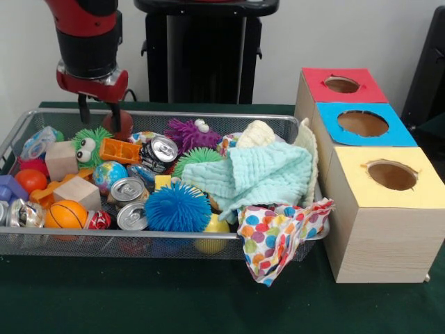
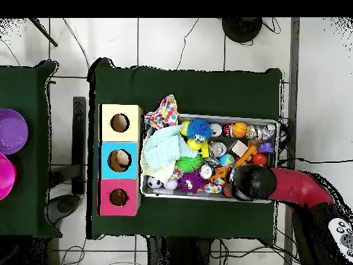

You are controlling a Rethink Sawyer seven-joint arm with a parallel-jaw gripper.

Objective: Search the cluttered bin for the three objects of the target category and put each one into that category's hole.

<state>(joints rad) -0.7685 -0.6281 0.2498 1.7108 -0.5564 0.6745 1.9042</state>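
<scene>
Front view shows the hand (image 1: 99,111) hanging over the back rim of the wire mesh bin (image 1: 42,240), near its left end; two dark fingers (image 1: 83,109) reach down, and they stand wide apart, with a reddish round thing behind the right finger. Inside the bin lie several drink cans (image 1: 130,188), a blue spiky ball (image 1: 177,207), a green fuzzy ball with eyes (image 1: 89,145), a purple fuzzy one (image 1: 189,133), two wooden blocks (image 1: 76,190), an orange basketball (image 1: 66,215) and a small globe ball (image 1: 109,175). A mint green cloth (image 1: 268,174) covers the right part, and a polka-dot cloth (image 1: 278,236) hangs over the front rim onto the green tabletop (image 1: 139,299). Just beside the bin stands the wooden box with three holes: red (image 1: 341,84), blue (image 1: 362,123) and yellow (image 1: 391,175). Overhead view shows a pale object inside the blue hole and something dark in the red one.
</scene>
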